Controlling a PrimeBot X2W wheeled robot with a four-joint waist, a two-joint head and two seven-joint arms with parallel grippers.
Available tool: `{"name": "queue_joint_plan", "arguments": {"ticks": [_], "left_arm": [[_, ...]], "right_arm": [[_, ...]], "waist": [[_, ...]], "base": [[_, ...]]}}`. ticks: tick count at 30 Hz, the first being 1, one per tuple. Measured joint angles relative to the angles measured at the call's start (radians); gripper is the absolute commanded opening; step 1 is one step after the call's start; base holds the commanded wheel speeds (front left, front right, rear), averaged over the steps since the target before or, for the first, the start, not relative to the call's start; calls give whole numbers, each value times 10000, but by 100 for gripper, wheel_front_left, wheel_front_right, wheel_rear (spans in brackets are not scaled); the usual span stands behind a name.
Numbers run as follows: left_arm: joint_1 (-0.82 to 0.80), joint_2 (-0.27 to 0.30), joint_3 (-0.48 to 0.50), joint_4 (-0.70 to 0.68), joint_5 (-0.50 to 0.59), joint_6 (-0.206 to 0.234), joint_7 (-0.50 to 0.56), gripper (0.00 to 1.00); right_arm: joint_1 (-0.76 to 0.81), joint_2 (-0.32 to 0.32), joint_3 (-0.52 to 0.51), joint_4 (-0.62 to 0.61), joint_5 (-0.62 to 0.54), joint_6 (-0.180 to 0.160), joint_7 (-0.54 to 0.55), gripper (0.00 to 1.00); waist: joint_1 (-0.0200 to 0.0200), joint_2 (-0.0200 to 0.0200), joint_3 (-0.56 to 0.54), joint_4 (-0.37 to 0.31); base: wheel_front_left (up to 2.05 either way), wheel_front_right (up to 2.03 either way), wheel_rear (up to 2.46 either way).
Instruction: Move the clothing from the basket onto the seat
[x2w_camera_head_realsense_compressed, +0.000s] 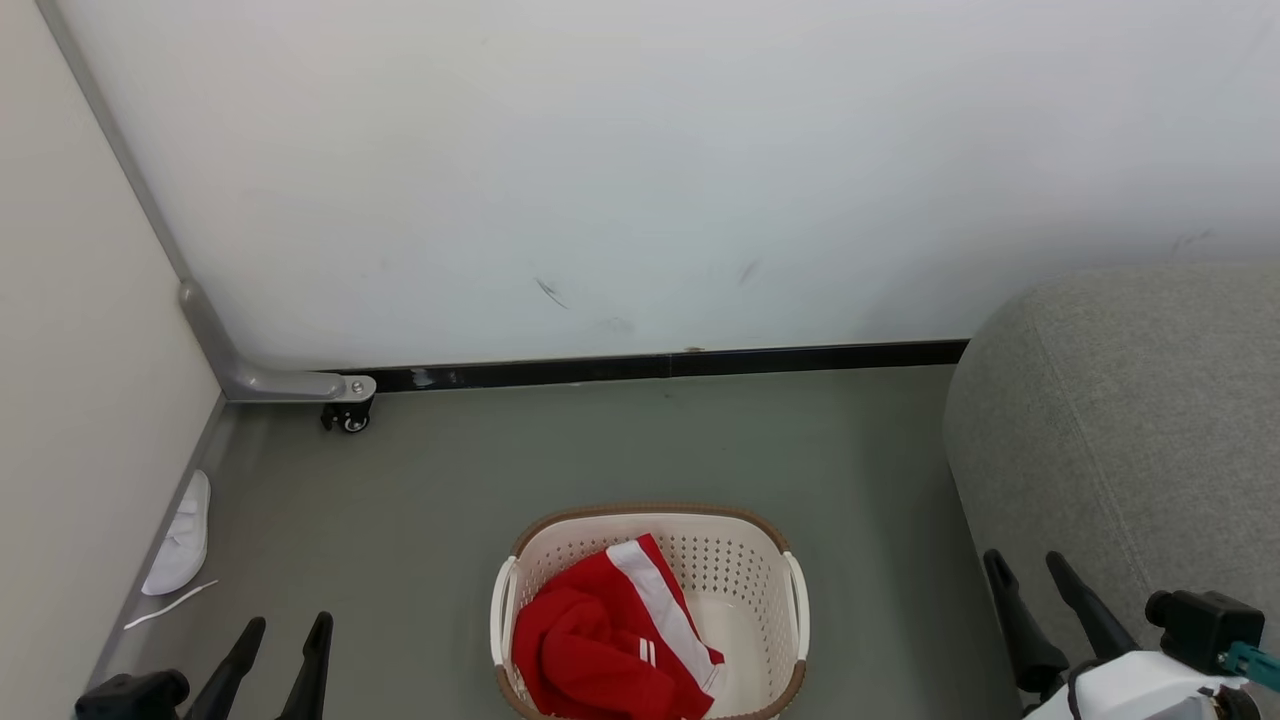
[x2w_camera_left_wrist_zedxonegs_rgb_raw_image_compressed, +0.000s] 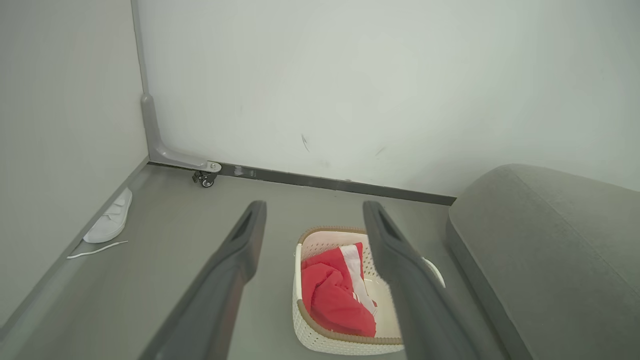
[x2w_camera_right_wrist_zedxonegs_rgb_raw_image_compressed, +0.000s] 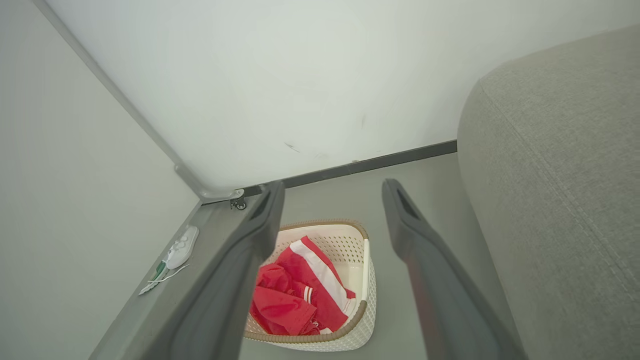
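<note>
The cream-white basket (x2w_camera_head_realsense_compressed: 790, 600) with its brown rim stands on the grey floor at the bottom centre of the head view. Red clothing (x2w_camera_head_realsense_compressed: 600, 640) with a broad white band and thin double stripes lies bunched in its left half. The grey seat (x2w_camera_head_realsense_compressed: 1120, 420) rises to the right of the basket. My left gripper (x2w_camera_head_realsense_compressed: 285, 632) is open at the lower left, well left of the basket. My right gripper (x2w_camera_head_realsense_compressed: 1028, 566) is open at the lower right, in front of the seat's rounded arm. Both wrist views look down on the basket (x2w_camera_left_wrist_zedxonegs_rgb_raw_image_compressed: 320, 335) (x2w_camera_right_wrist_zedxonegs_rgb_raw_image_compressed: 367, 300) and clothing (x2w_camera_left_wrist_zedxonegs_rgb_raw_image_compressed: 332, 295) (x2w_camera_right_wrist_zedxonegs_rgb_raw_image_compressed: 295, 295) between empty fingers.
A white slipper (x2w_camera_head_realsense_compressed: 180, 535) and a loose lace lie by the left wall. A grey bracket with a small caster (x2w_camera_head_realsense_compressed: 350, 415) stands in the far left corner. White walls close the space at the back and left.
</note>
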Motion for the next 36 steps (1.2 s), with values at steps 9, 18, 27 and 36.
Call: {"name": "queue_joint_plan", "arguments": {"ticks": [9,18,27,36], "left_arm": [[29,-27,-44,-169,1352,4,-328,100],[273,-19,-10,-146,2732,4,-675,100],[390,-50,71,-138,3143,0,-759,100],[390,-115,337,-107,3147,-13,-759,100]], "right_arm": [[172,221,-161,146,-1634,0,-267,100],[358,349,-359,290,-3379,2,-589,100],[351,531,-364,290,-3831,2,-681,100],[344,619,-487,291,-3839,2,-681,100]], "waist": [[-3,0,-39,-12],[-4,0,-20,-32],[-4,0,138,-72],[-5,0,376,-125]], "base": [[0,0,0],[0,0,0],[0,0,0],[0,0,0]]}}
